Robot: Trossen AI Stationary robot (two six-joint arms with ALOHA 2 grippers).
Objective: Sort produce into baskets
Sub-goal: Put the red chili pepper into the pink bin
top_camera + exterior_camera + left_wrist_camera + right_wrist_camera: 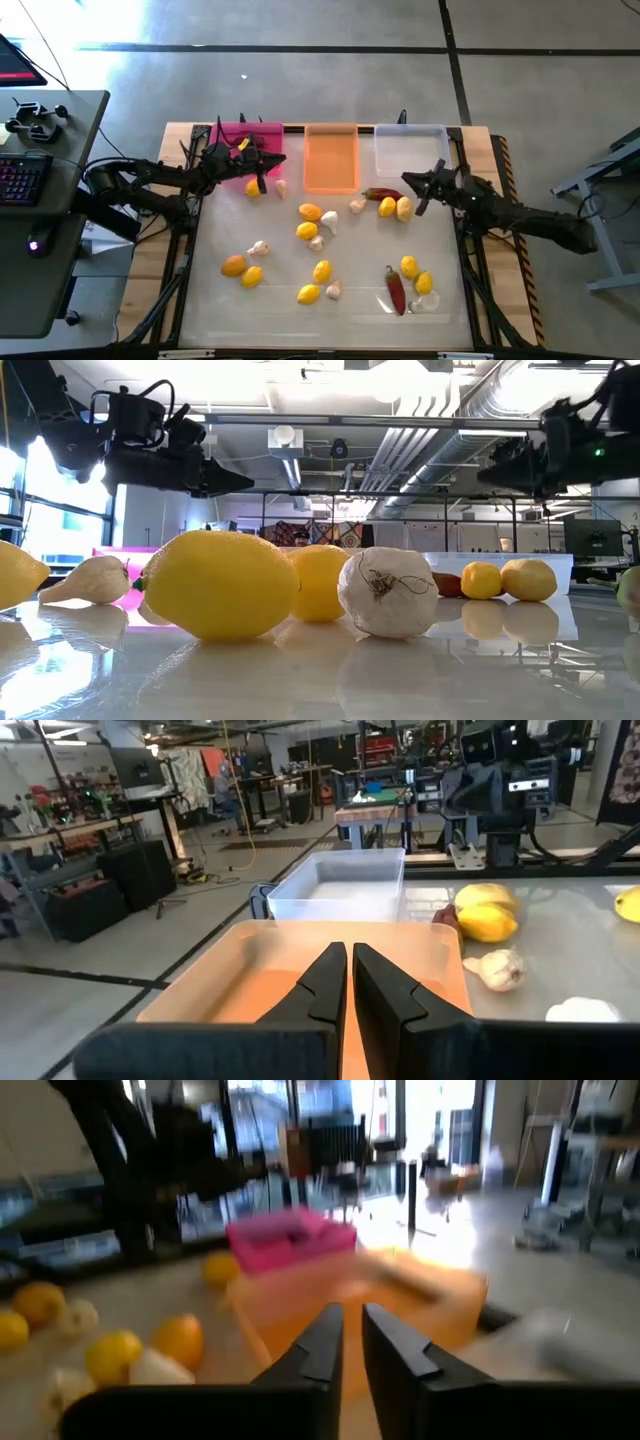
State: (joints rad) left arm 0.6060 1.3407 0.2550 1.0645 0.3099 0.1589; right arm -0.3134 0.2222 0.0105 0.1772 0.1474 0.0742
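Three baskets stand in a row at the table's far edge: pink (240,133), orange (331,158) and clear (410,148). A dark red chili shows in the pink basket, partly hidden by my left arm. Several lemons (309,212), garlic bulbs (259,247) and two red chilis (396,290) (378,194) lie on the white tabletop. My left gripper (272,162) (349,982) hovers shut and empty at the pink basket's near right corner, pointing toward the orange basket (300,970). My right gripper (410,181) (352,1342) hovers shut and empty just before the clear basket's near edge, beside two lemons (396,208).
A clear plastic scrap (426,300) lies by the near-right chili. A lemon (253,188) and a garlic bulb (281,187) lie just near my left gripper. A desk with a keyboard (22,180) stands left of the table. Wooden table edges (480,140) frame the white surface.
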